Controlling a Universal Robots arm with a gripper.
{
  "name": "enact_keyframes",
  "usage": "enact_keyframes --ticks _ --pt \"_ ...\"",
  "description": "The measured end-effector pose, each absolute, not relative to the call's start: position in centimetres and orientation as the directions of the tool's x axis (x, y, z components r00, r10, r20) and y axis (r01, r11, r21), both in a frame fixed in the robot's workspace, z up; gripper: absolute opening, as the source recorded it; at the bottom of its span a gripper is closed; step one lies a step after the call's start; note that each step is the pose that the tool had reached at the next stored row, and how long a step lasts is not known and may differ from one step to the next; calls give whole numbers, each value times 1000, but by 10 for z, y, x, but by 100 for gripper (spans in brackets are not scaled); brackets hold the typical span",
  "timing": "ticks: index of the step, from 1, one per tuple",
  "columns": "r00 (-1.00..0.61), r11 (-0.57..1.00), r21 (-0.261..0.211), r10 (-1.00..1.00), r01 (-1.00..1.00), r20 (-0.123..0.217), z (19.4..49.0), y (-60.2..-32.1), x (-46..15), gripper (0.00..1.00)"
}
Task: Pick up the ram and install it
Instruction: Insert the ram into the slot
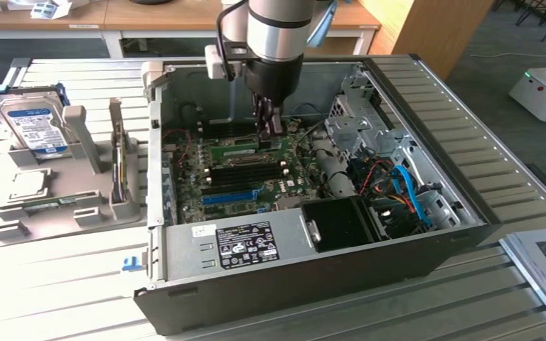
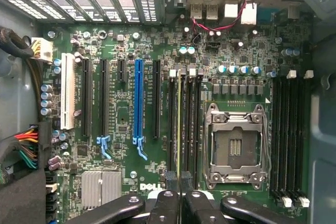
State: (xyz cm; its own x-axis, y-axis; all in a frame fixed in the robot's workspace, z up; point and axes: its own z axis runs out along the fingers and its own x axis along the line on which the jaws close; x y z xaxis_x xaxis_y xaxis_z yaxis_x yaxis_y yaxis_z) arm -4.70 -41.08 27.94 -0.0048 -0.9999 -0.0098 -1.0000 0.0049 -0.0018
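Note:
The ram (image 2: pixel 179 124) shows edge-on as a thin green-yellow strip among the black memory slots (image 2: pixel 171 119) beside the CPU socket (image 2: pixel 234 148). My gripper (image 2: pixel 179 184) is shut on its near end, with one black finger (image 2: pixel 169 195) on either side. In the exterior view the gripper (image 1: pixel 271 135) reaches down into the open computer case (image 1: pixel 463 213), and the ram (image 1: pixel 237 147) lies as a green strip just above the motherboard, next to the fingertips. I cannot tell whether the stick is pressed into its slot or only resting over it.
A long blue expansion slot (image 2: pixel 138 103) and a white slot (image 2: pixel 67 98) lie further along the board. A fan shroud (image 1: pixel 349 220), blue cables (image 1: pixel 408 192) and the power supply (image 1: pixel 239 241) crowd the case. Outside it, a grey stand (image 1: pixel 74 192) holds a hard drive (image 1: pixel 36 124).

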Motion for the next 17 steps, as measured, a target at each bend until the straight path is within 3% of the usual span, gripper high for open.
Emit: enact_keyframes --ticks 17 --pt "-5 5 -2 -1000 -1000 -10 258 -411 -47 12"
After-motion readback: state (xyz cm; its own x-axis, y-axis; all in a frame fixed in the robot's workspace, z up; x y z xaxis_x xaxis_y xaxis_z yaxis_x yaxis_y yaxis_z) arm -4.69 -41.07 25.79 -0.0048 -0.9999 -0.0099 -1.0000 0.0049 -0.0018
